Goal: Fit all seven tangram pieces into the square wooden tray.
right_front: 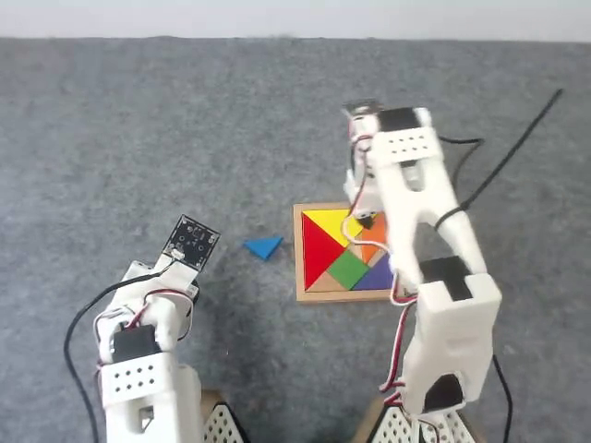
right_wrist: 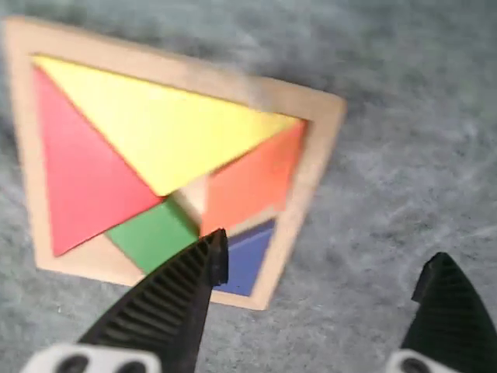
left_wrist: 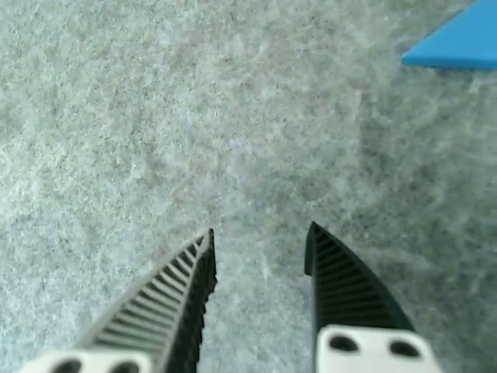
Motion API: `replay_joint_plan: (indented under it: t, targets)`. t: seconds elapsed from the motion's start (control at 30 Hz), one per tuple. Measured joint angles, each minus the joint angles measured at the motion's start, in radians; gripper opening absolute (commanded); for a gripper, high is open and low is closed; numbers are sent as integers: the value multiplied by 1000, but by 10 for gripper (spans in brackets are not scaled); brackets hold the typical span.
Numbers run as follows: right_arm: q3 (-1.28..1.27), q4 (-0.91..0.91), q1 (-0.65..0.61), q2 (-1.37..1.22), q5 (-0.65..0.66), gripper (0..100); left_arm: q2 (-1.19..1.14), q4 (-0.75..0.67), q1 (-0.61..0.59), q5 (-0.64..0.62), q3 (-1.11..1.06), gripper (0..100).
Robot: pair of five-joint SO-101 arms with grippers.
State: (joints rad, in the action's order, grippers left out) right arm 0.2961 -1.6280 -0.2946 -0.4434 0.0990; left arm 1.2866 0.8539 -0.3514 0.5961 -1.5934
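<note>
High view: blue triangle [right_front: 264, 247] lies outside the tray [right_front: 298, 259].

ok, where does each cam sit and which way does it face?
High view: fixed overhead, looks down on table; left arm and right arm show.
Left wrist view: on left arm, looks down at table; open left fingers show.
Right wrist view: on right arm, looks down at tray; open right fingers show.
Shared: high and right wrist both see the tray.

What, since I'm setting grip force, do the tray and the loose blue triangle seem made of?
Tray: bare wood, apparently; pale tan matte rim. Blue triangle: likely painted wood, given flat even colour, though plastic is possible.
</note>
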Motion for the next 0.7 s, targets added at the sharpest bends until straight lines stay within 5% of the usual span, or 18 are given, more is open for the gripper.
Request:
replay_joint_plan:
  t: [0.23,0.43,0.7]
  targets:
    - [-133,190,-52,0,167,370,-31,0,0,0,0,177]
    - [-292,333,-14,11,308,246,-40,-3,0,0,0,177]
    - [-497,486,9,141,382,496,-40,-3,0,0,0,177]
